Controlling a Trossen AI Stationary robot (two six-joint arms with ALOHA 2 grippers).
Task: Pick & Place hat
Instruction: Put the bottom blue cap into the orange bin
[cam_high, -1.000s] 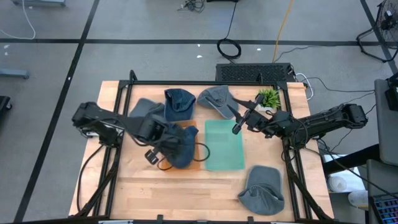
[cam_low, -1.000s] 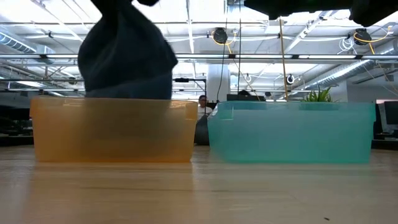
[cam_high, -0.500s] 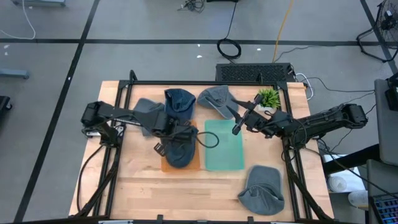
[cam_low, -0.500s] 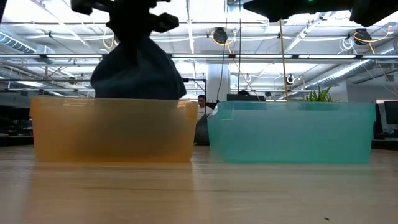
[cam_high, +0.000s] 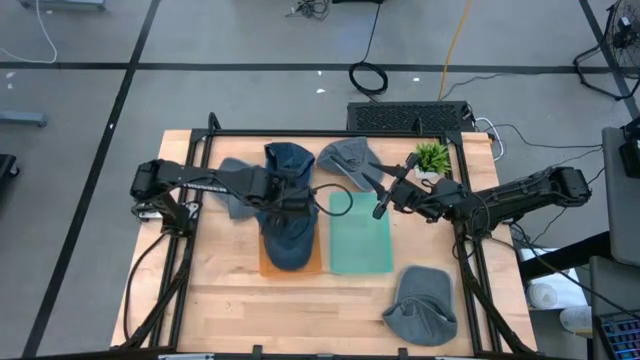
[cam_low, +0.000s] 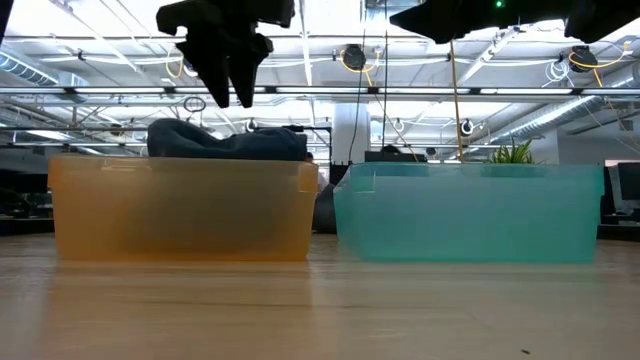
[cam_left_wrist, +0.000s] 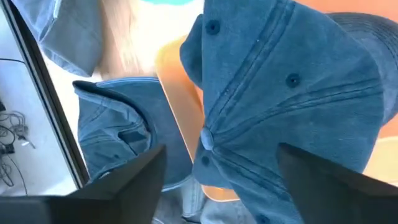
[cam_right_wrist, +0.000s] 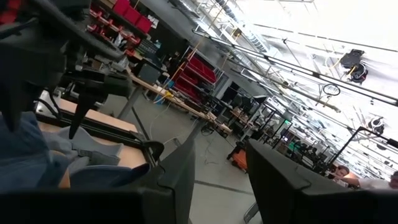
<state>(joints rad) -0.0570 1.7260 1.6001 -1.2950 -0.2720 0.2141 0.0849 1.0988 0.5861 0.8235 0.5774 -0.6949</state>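
Since a second ago the left gripper (cam_high: 297, 203) has let go of the dark blue hat (cam_high: 287, 235): then it held the hat bunched and hanging above the orange bin (cam_low: 180, 208), and now its fingers (cam_low: 232, 55) stand spread apart and empty above the bin, touching nothing. The left wrist view looks down between the two parted fingers onto the hat's crown, with its top button and radiating seams, lying below them and clear of both. The hat now rests in the orange bin; in the low view its crown rises a little above the rim, and in the high view it covers most of the bin's floor. Just beside that bin, on the right arm's side, stands the teal bin (cam_high: 360, 232). At the far edge of the table lie a second dark blue hat (cam_high: 289, 160), a grey hat (cam_high: 347, 158) beside it, and a further grey hat (cam_high: 231, 178) partly under the left arm. Another grey hat (cam_high: 422, 305) lies near the table's front edge on the right arm's side. The right gripper (cam_high: 380, 197) waits in the air near the teal bin's far corner, its fingers set partly apart and holding nothing. A small potted plant (cam_high: 432, 159) stands behind it.
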